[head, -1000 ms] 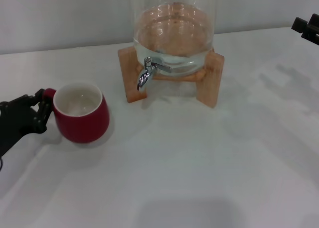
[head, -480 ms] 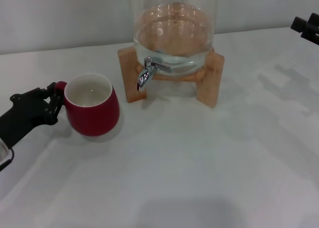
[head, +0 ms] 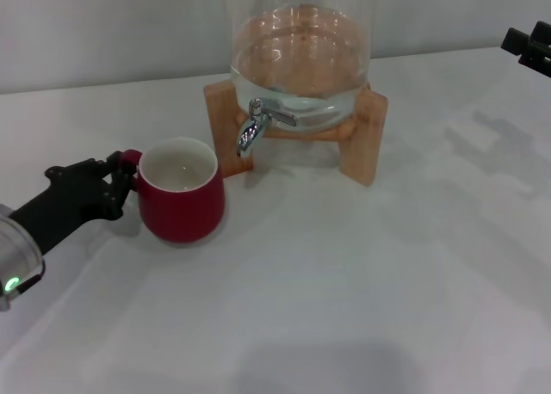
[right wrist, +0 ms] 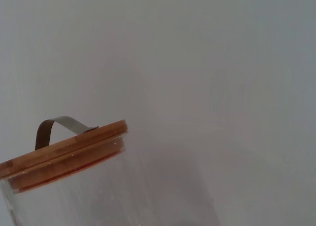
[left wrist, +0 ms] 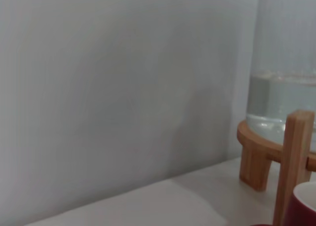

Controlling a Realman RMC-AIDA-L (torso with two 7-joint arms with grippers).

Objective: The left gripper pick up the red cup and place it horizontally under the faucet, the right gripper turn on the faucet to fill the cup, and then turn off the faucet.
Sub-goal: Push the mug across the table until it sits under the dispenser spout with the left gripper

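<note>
Jaws of left gripper (head: 120,181) clamp red cup (head: 182,202) handle.

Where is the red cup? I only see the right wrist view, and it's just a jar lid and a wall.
Observer: The cup is upright, to the left of the faucet and not under it yet.
Operator: Is something holding it?
Observer: Yes, the left gripper has its jaws closed on the handle.
Operator: Where is my arm then?
Observer: The right gripper is at the far right edge of the head view, well away from the faucet.
</note>
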